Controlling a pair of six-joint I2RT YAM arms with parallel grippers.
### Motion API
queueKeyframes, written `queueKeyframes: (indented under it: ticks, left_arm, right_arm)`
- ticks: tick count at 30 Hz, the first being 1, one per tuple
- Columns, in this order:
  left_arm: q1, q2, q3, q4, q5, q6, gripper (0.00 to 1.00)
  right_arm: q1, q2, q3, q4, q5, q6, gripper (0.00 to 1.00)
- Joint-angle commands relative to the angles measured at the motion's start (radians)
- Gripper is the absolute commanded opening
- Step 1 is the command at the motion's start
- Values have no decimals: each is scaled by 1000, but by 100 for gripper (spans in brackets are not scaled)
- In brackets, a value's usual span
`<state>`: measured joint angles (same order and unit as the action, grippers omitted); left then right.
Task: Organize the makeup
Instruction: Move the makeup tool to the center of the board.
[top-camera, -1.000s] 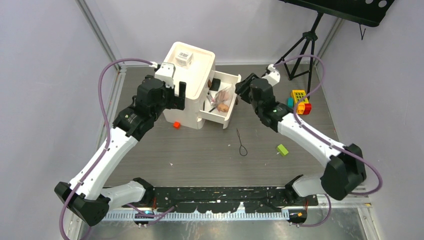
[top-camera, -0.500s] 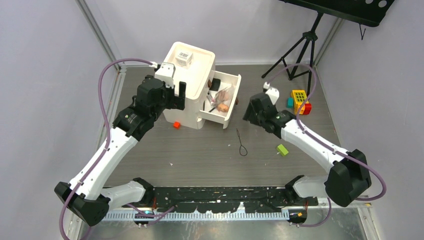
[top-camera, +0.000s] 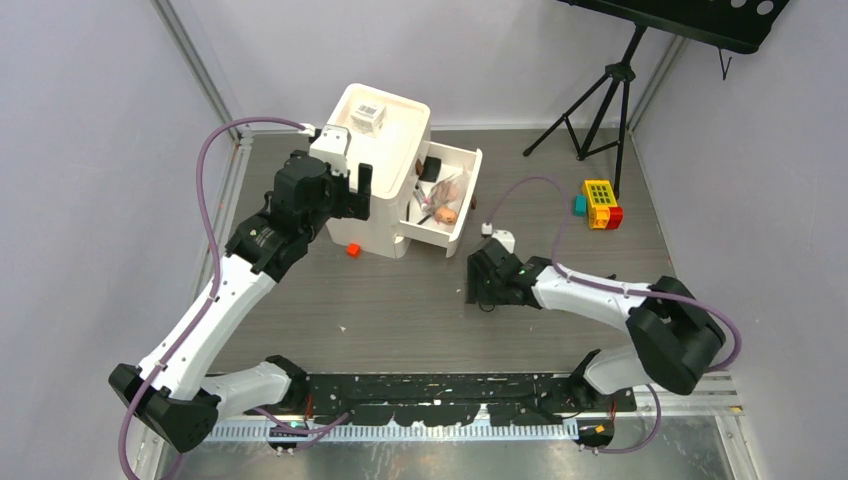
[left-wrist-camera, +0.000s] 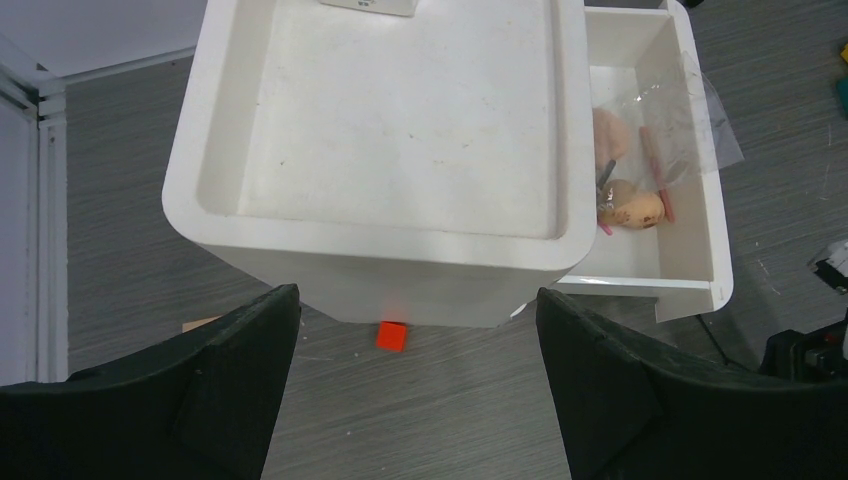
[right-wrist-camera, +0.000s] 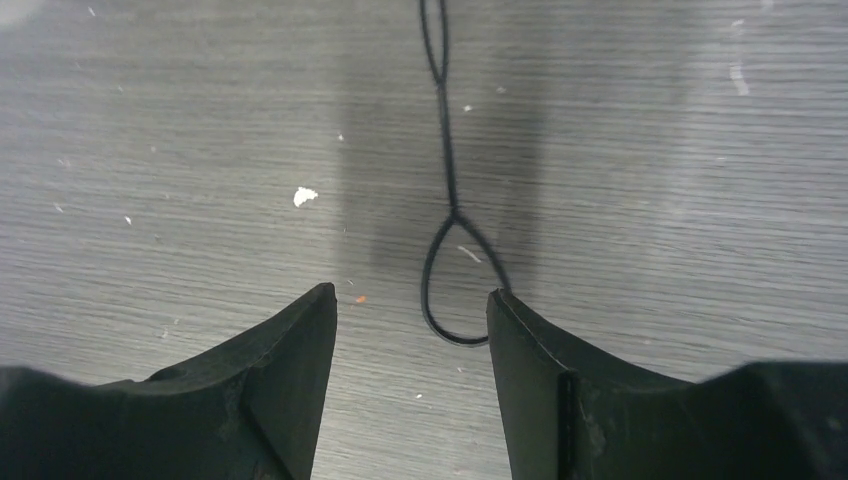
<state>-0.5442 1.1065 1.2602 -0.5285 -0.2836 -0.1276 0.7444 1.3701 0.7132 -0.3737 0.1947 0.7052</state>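
Right gripper (right-wrist-camera: 410, 300) has swung from the drawer (left-wrist-camera: 690, 255) down to the table. Left gripper (left-wrist-camera: 417, 300) hangs wide and empty before the organizer (left-wrist-camera: 400, 130), with makeup (left-wrist-camera: 630, 205) in its drawer. Right jaws, part-open and empty, straddle a thin loop (right-wrist-camera: 447, 170). Next: lower and pinch.

Table (top-camera: 400, 310): grey, wood-grain streaks | drawer unit (left-wrist-camera: 380, 150): plain white | cube (left-wrist-camera: 391, 336): red | sponges (left-wrist-camera: 635, 210): peach | toy blocks (top-camera: 598, 195): yellow, red, teal | arm cables (top-camera: 262, 121): purple

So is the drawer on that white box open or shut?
Open. The drawer sticks out of the white box's side, so the peach sponges and a clear bag inside it show from above.
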Motion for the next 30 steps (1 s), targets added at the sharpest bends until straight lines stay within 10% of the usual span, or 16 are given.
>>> queueKeyframes:
  ticks: [1,14,23,30]
  left_arm:
    - [-3,-15,31,19,14,-9,90]
    - [-3,-11,28,21,15,-9,90]
    - [-3,-6,27,22,18,-13,89]
    - [-3,0,27,25,29,-20,89]
  right_arm:
    - [41,65,11,59,53,-31,62]
    - [59,207,57,-92,188,30,40]
    - [118,43,-67,-103,62,143,2]
    - [220,-145,-36,-216,31,152,0]
